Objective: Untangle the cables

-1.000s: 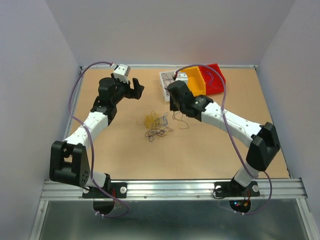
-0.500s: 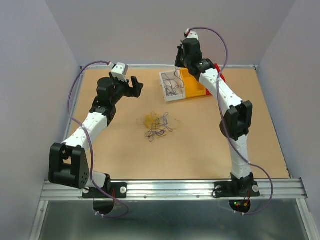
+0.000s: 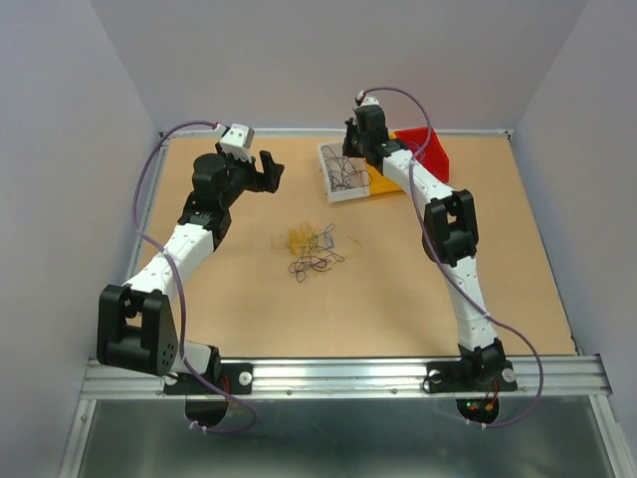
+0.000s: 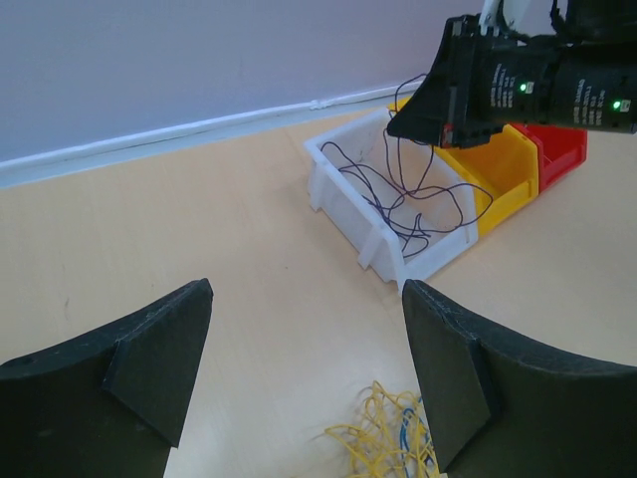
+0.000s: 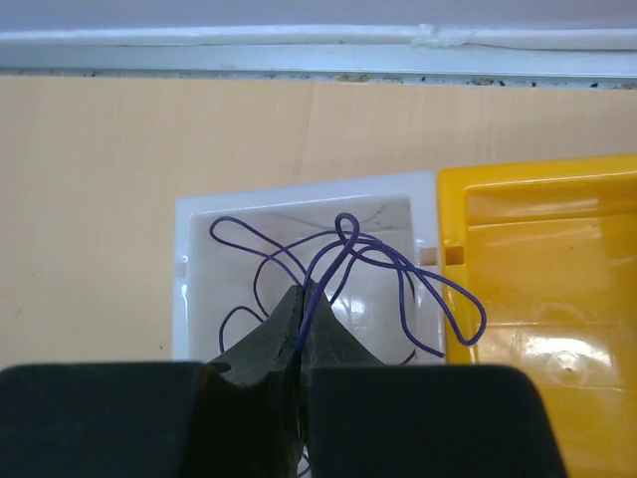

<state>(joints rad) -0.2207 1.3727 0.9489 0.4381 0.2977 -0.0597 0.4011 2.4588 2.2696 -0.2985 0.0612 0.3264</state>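
A small clump of cables [image 3: 311,249], yellow with dark and blue strands, lies on the table's middle. Its yellow part shows at the bottom of the left wrist view [image 4: 383,440]. My left gripper [image 3: 267,171] is open and empty, held above the table behind the clump, jaws wide apart [image 4: 307,299]. My right gripper [image 3: 350,149] is shut on a purple wire [image 5: 343,244] and holds it over the white bin [image 5: 299,194]. The wire's loops hang into the bin among other purple wires [image 4: 398,189].
The white bin [image 3: 328,189] stands at the back of the table. A yellow bin [image 3: 388,181] and a red bin [image 3: 426,154] stand to its right. The yellow bin also shows in the right wrist view [image 5: 537,279]. Walls close in the back and sides.
My right arm lifted a purple wire away from the clump, swung back and down, and now holds it lower over the white bin. The left arm has hardly moved.
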